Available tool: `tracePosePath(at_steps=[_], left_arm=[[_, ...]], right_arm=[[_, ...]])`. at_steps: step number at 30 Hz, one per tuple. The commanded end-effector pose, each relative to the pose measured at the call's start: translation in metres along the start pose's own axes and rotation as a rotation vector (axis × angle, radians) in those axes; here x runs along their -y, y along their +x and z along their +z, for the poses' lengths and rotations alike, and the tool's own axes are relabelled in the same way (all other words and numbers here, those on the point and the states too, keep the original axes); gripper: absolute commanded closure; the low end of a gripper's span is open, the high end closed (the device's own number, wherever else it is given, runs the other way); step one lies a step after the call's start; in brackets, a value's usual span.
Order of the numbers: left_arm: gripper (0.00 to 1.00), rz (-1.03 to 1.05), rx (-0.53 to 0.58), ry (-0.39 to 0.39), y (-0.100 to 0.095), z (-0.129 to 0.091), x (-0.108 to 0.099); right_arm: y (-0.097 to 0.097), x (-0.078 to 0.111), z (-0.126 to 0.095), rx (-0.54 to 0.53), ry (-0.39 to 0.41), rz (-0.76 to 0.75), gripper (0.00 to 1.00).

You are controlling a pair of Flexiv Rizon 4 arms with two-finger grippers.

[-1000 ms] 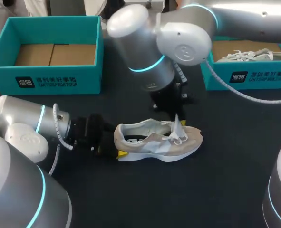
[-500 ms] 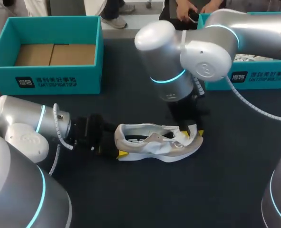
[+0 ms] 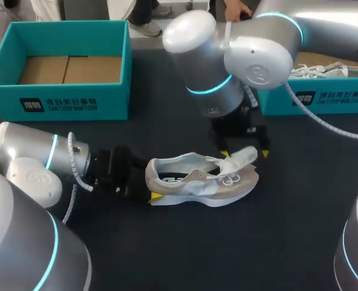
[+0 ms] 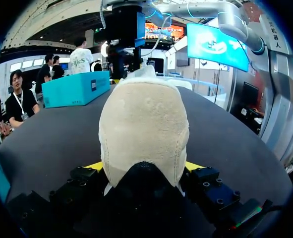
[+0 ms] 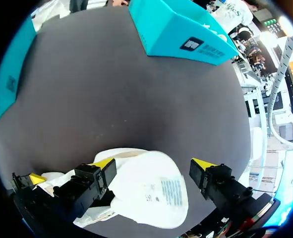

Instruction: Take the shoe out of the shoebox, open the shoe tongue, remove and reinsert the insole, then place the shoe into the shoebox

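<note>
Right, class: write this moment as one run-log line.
step: opening tongue | left tool: shut on shoe heel | right tool: open, astride raised tongue | shoe: upright on table

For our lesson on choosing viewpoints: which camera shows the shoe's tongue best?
Right wrist view: the tongue lies broad, label visible, between the fingers of the open right gripper. Head view shows it small, raised above the shoe. Left wrist view shows mostly the heel.

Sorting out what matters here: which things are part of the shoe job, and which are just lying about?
Job: shoe, its tongue, empty shoebox, left claw, right claw.
Lying about: second shoebox, other shoe inside.
</note>
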State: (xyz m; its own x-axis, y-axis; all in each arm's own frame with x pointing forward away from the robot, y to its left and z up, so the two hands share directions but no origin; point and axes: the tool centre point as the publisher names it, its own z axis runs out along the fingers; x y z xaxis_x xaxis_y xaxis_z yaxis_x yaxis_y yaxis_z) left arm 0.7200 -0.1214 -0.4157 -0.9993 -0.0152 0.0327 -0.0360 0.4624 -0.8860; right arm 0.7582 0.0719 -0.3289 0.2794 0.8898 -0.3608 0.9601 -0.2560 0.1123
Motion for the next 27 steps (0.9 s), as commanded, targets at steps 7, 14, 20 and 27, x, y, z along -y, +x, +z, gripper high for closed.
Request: tracePosePath(at_steps=[7, 14, 20, 27], left_arm=[[1.00, 0.000, 0.002, 0.000, 0.001, 0.002, -0.003], [1.00, 0.000, 0.002, 0.000, 0.001, 0.002, -0.003], [1.00, 0.000, 0.002, 0.000, 0.001, 0.002, -0.003], [1.00, 0.000, 0.002, 0.000, 0.001, 0.002, -0.003]], right_arm=[[0.034, -0.031, -0.083, -0.194, -0.345, -0.256, 0.00], [0.086, -0.032, -0.122, -0.545, -0.404, -0.786, 0.13], [0.107, -0.005, -0.131, -0.588, -0.258, -1.082, 1.00], [0.104, 0.016, -0.127, -0.597, -0.152, -1.153, 1.00]])
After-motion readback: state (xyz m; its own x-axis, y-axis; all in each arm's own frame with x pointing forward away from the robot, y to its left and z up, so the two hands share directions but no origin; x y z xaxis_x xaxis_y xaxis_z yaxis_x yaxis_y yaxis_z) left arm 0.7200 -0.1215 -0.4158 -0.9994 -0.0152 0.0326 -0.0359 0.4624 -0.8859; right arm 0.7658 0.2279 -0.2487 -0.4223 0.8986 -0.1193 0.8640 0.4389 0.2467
